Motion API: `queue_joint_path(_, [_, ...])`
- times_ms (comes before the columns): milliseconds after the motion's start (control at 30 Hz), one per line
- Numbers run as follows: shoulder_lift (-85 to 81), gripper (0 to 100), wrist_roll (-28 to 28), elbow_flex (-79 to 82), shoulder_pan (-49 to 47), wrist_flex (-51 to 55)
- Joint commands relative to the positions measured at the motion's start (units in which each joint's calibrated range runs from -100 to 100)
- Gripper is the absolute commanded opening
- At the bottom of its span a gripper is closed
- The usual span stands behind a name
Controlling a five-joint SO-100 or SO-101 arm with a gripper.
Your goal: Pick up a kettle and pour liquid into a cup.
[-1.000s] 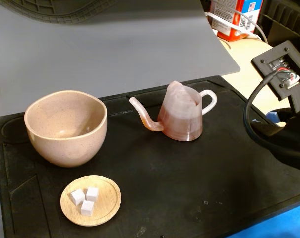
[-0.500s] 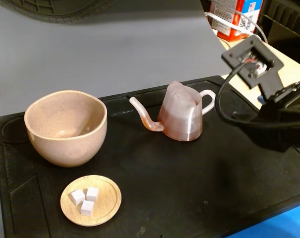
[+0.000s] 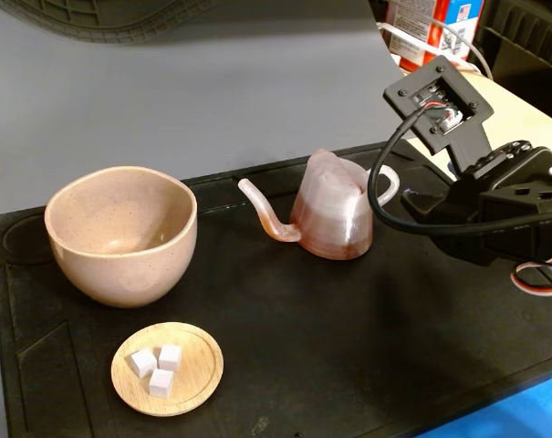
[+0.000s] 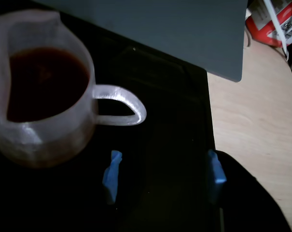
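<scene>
While the arm reaches in from the right edge of the black mat (image 3: 285,365) in the fixed view, the kettle (image 3: 335,212) stands upright near the mat's back edge, a little right of the middle, its thin spout aimed left at the cup (image 3: 120,233). That cup sits near the mat's left edge, well apart from the kettle, mouth up and seemingly empty, ready to receive a pour. A small wooden dish (image 3: 167,368) with white cubes (image 3: 156,367) lies near the front edge, below the cup and out of the way. The loop handle faces right, toward the arm, which suits a grab from that side; the claw itself is hidden behind the arm's black body and cable here.

From the wrist view, the kettle (image 4: 39,104) fills the upper left, dark reddish-brown liquid (image 4: 42,82) showing through its open top. The handle juts right, above the claw (image 4: 162,176), whose blue-padded fingers (image 4: 112,176) are spread wide and hold nothing. They seem just short of the handle, though the dim picture makes the gap hard to judge.
</scene>
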Motion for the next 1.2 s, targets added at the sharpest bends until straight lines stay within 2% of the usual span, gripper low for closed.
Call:
queue_joint_path(0, [0.3,22,1.7,-2.6,0.4,-2.0])
queue_joint_path(433, [11.1,22,2.0,-13.0,-1.6,-4.5])
queue_joint_path(1167, [15.1,22,1.8,-19.6,0.4,-4.4])
